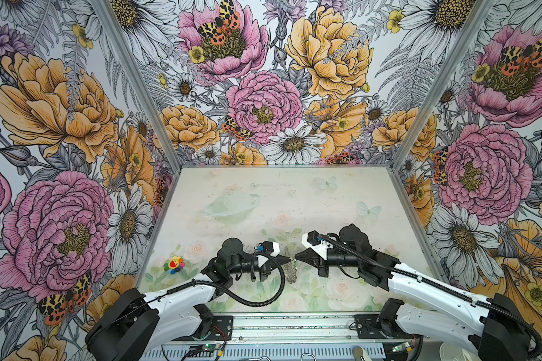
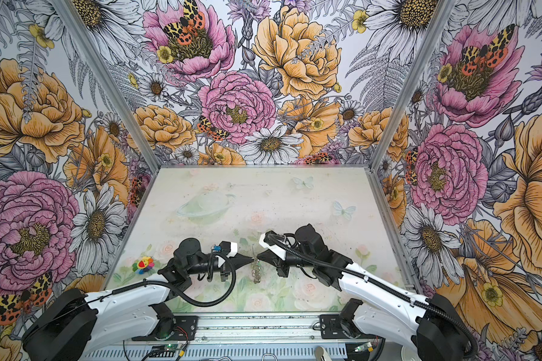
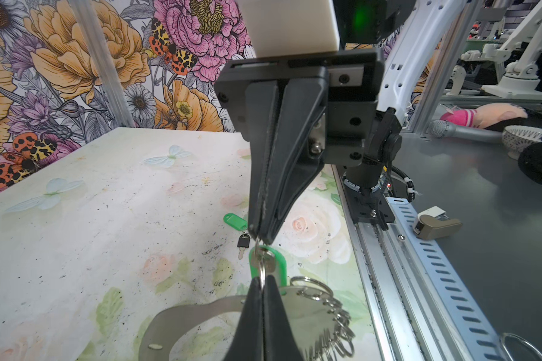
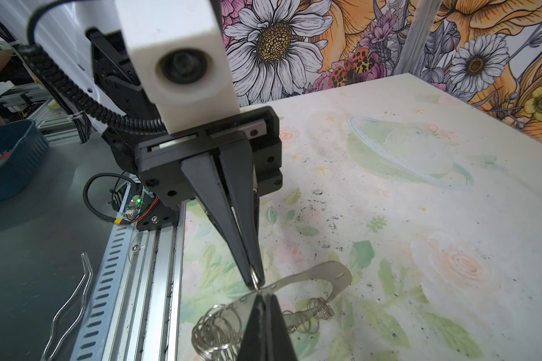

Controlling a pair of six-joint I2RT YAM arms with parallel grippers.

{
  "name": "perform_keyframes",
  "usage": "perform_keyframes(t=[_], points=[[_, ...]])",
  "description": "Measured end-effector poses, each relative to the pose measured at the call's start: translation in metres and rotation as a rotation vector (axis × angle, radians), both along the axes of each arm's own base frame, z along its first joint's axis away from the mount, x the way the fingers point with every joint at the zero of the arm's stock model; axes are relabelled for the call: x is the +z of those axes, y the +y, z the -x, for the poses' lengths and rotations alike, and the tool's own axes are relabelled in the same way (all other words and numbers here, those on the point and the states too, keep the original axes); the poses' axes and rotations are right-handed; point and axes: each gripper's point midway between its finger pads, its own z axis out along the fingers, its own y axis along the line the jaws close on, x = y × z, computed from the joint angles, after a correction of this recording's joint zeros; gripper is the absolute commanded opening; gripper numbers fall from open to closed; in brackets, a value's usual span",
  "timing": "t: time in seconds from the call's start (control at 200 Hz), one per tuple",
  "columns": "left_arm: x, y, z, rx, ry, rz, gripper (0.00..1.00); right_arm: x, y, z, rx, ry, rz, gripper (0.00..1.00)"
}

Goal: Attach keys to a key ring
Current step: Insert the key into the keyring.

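The key ring [image 3: 182, 315] is a grey horseshoe plate edged with silver wire rings [image 4: 216, 331]. It stands on edge between my grippers and shows edge-on in both top views [image 1: 291, 274] [image 2: 256, 272]. My left gripper [image 3: 263, 281] [image 1: 288, 259] is shut on one small wire ring at the plate's rim. My right gripper [image 4: 261, 296] [image 1: 295, 258] meets it tip to tip, shut on the same ring. A green-tagged key [image 3: 276, 265] sits right behind that ring; whether it hangs there I cannot tell. A second key [image 3: 243, 242] with its green tag [image 3: 235, 220] lies on the mat.
A small rainbow flower toy [image 1: 174, 265] lies on the mat to the left of my left arm. The metal rail [image 1: 294, 325] runs along the front edge. Floral walls close in the mat on three sides.
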Motion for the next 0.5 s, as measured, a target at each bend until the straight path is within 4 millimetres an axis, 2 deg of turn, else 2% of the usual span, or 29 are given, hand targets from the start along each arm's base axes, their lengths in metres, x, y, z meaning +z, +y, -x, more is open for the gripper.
perform_keyframes(t=[0.15, 0.5], points=[[-0.006, -0.001, 0.005, -0.033, 0.025, -0.011, 0.00, 0.003, 0.000, 0.000, 0.010, -0.033, -0.001, 0.00], [-0.005, -0.004, 0.012, -0.085, 0.039, -0.006, 0.00, -0.003, -0.003, 0.009, 0.065, -0.099, 0.005, 0.00]])
